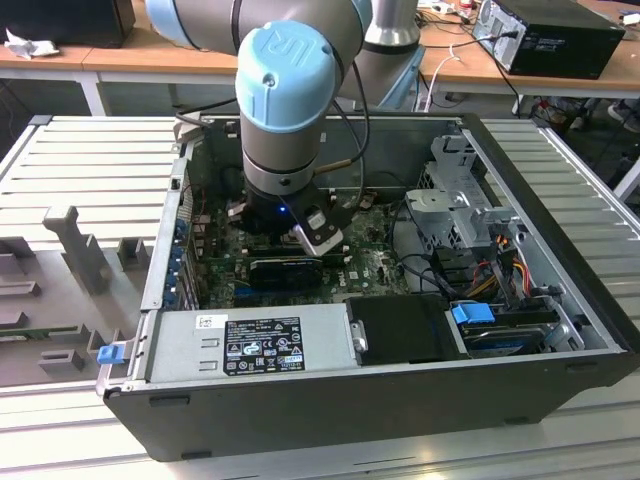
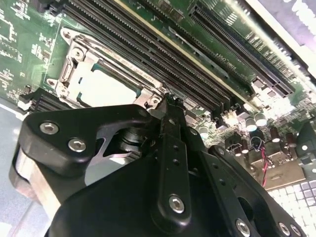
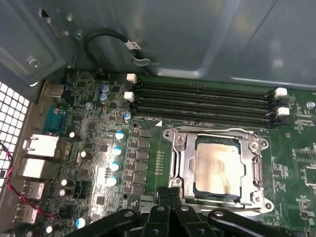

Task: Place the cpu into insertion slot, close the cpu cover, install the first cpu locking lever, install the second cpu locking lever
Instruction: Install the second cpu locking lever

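The cpu (image 3: 217, 168) lies flat in the insertion slot on the green motherboard (image 3: 148, 113), its pale metal top showing through the window of the cpu cover (image 3: 180, 158). The silver cover is down over the chip. A thin wire lever (image 3: 207, 130) runs along the cover's edge nearest the memory slots. My gripper (image 3: 170, 195) is shut, fingertips pressed together, right at the socket's edge opposite the memory slots, with nothing visibly between them. In the second wrist view the black fingertips (image 2: 168, 101) sit at a corner of the cover (image 2: 74, 74), next to the cpu (image 2: 106, 91). The arm's wrist (image 1: 285, 110) reaches down into the open computer case.
Long black memory slots (image 3: 202, 101) run beside the socket. Capacitors (image 3: 117, 150) and rear ports (image 3: 37, 148) stand on the other side. A power supply (image 1: 250, 340), a drive cage (image 1: 455, 200) and cables (image 1: 500, 265) crowd the case around the arm.
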`<state>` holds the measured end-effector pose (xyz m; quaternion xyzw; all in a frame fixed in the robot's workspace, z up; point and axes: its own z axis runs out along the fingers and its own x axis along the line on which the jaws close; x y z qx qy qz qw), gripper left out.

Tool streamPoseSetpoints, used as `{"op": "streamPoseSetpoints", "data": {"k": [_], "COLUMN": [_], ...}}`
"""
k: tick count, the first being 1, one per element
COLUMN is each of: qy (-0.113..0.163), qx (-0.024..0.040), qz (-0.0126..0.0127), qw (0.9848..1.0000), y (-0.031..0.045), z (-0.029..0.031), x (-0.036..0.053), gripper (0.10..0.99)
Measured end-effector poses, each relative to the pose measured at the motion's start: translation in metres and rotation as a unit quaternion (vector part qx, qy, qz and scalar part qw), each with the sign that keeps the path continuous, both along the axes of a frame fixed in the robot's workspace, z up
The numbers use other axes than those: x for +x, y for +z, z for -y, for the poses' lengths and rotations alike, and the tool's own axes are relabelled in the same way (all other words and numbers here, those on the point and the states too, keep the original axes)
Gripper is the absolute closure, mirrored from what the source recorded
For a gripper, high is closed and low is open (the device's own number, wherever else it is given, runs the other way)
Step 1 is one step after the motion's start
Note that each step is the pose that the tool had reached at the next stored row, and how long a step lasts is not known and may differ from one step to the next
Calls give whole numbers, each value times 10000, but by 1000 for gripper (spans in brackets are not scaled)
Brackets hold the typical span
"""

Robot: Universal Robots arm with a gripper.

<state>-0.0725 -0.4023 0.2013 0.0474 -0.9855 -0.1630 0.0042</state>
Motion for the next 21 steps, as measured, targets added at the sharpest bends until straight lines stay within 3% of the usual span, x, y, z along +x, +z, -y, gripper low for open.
{"op": "streamPoseSetpoints", "data": {"k": [5,13,15,16,18,21], "qy": [2,3,3,3,3,3], "qx": [45,43,43,42,39,30], "qz": [1,0,0,-15,-70,-115], "qw": [10000,10000,10000,10000,10000,9999], "y": [-18,374,433,436,437,437], "z": [-1,-1,-4,-8,-19,-21], "x": [-2,-2,4,57,199,330], "gripper": [980,980,980,980,980,980]}}
